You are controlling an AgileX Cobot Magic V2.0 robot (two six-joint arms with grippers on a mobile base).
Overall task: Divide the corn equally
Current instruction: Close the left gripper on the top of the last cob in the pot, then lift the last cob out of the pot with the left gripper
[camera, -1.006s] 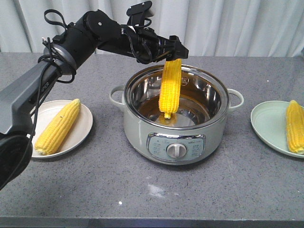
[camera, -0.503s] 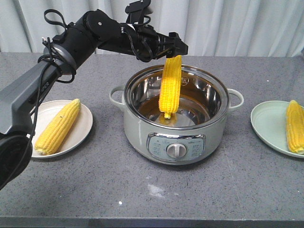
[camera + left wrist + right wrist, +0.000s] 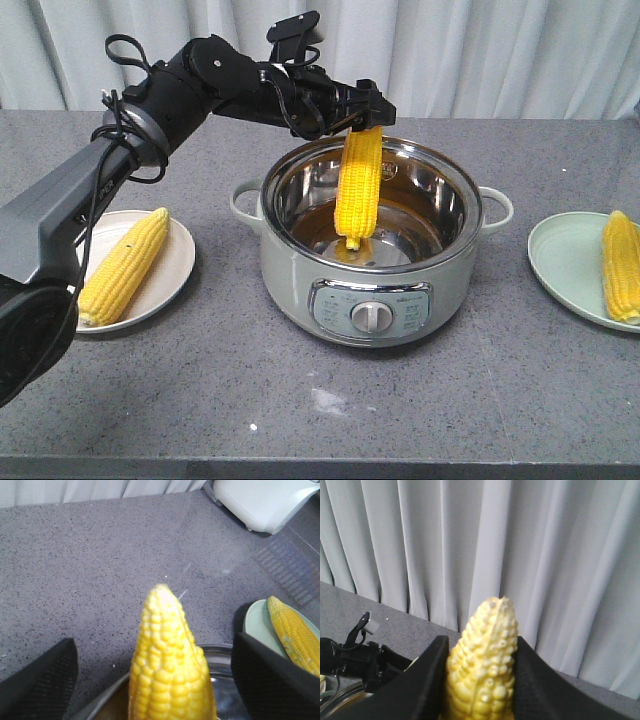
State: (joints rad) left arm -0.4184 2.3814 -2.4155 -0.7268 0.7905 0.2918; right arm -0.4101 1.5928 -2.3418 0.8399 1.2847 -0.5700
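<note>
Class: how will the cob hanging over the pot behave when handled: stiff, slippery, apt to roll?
The hanging cob looks stiff: held only at its thick end by the left gripper, it hangs straight. Round and tapered, it would probably roll in a curve if set down. Its bumpy kernels likely help grip.

Your left arm (image 3: 150,110) stretches far out, bent at the elbow, with the wrist held level. Your left gripper (image 3: 366,118) points mostly sideways and pinches a cob (image 3: 358,190) by its top. In the wrist view its fingers (image 3: 40,680) look wide apart, so the grip spot is hard to see. Your right gripper (image 3: 481,645) squeezes a second cob (image 3: 485,690) tight on both sides.
</note>
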